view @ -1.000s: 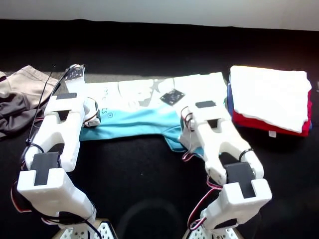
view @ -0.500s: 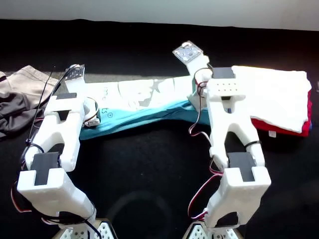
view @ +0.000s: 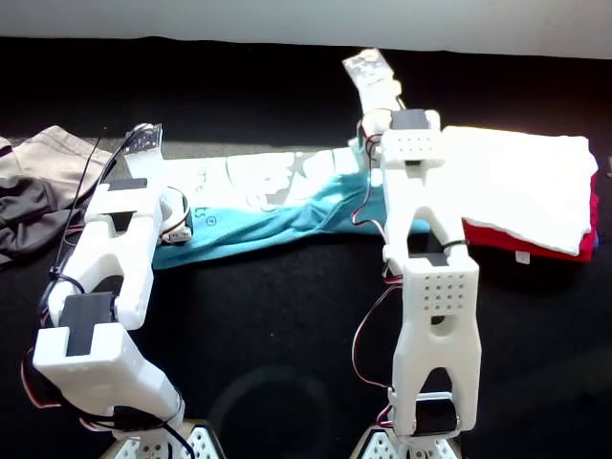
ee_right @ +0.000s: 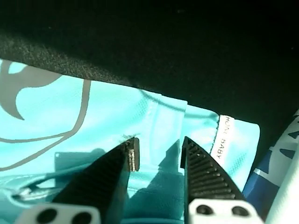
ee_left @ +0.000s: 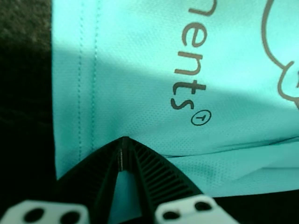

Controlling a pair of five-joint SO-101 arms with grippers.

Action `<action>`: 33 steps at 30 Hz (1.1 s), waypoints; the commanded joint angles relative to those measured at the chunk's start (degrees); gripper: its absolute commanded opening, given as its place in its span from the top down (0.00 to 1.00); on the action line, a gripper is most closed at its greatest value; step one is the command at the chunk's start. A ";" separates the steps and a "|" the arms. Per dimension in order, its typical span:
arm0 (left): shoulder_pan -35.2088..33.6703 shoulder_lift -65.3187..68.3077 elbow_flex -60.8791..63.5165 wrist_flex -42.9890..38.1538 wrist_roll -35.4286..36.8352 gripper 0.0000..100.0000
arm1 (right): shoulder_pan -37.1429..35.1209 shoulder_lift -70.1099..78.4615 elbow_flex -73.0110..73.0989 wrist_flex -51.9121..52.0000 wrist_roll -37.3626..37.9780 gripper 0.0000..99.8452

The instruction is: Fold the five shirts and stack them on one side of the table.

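The turquoise cloth shirt point(ee_left: 140, 93) is a fine mesh knit, matt, with stitched hems and flat grey print. The black bench point(ee_right: 93, 51) looks felt-like, rough and dull. The left tool point(ee_left: 122, 153) and right tool point(ee_right: 159, 149) are ribbed black plastic on smooth white plastic mounts.

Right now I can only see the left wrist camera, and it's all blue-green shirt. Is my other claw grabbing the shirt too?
Observer: No, the right gripper is open over the teal shirt, by its neck label.
Operator: Are any shirts folded yet?
Observer: Yes, a folded stack sits on the right side of the table, white on top, red underneath.
Operator: Any more to fold?
Observer: A crumpled tan and grey heap lies at the table's left edge.
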 commanded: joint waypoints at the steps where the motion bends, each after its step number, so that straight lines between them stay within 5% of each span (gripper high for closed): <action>1: -1.19 0.31 0.04 -1.67 -0.44 0.99 | 0.92 1.63 -13.67 4.44 -7.91 0.82; 7: -1.19 0.31 0.04 -1.67 -0.44 0.99 | -0.40 2.15 -27.56 26.51 -2.81 0.83; 10: -1.19 0.31 0.04 -1.67 -0.44 0.99 | -0.84 2.24 -31.87 34.59 1.93 0.93; 12: -1.19 0.31 0.04 -1.67 -0.44 0.99 | -0.48 2.07 -31.78 34.77 3.69 1.00; 18: -1.19 0.31 0.04 -1.67 -0.44 0.99 | -1.89 0.48 -22.73 34.86 3.96 0.99; 28: -1.19 0.31 0.04 -1.67 -0.44 0.99 | -4.26 -28.09 23.25 33.45 4.04 0.99; 33: -1.19 0.31 0.04 -1.67 -0.44 0.99 | -8.22 -29.58 30.29 22.64 3.60 0.99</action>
